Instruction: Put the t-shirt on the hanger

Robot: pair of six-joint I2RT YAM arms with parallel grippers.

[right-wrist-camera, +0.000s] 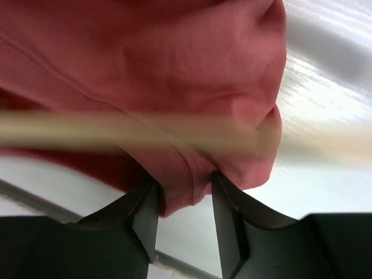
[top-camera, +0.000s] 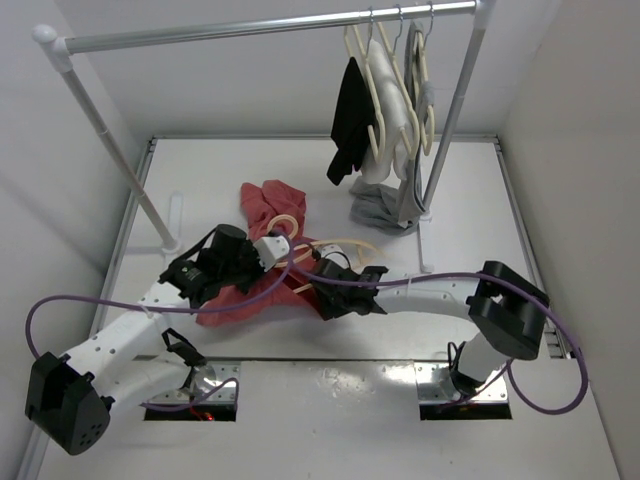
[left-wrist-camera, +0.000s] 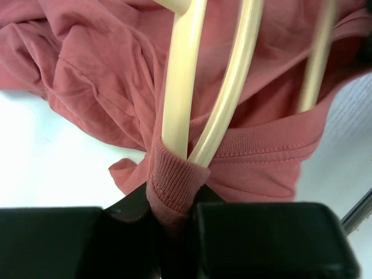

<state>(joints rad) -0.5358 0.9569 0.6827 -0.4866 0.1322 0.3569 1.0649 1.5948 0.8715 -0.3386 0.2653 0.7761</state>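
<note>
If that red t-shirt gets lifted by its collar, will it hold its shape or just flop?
Probably flop: the t-shirt lies in crumpled folds. It likely stretches too, since the collar bunches where the left hand pinches it. The hanger looks rigid by comparison, so cloth may drag on it.

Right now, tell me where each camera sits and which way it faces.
Top external: fixed above and behind the arm bases, looking down on the table, both arms in full, left gripper and right gripper meeting at the t-shirt and hanger.
Left wrist: on the left arm, looking along its fingers, which pinch the ribbed collar beside the hanger's bars.
Right wrist: on the right arm, looking past its fingers at a shirt fold between them; the hanger crosses, blurred.
Shared: all three views show t-shirt and hanger.
</note>
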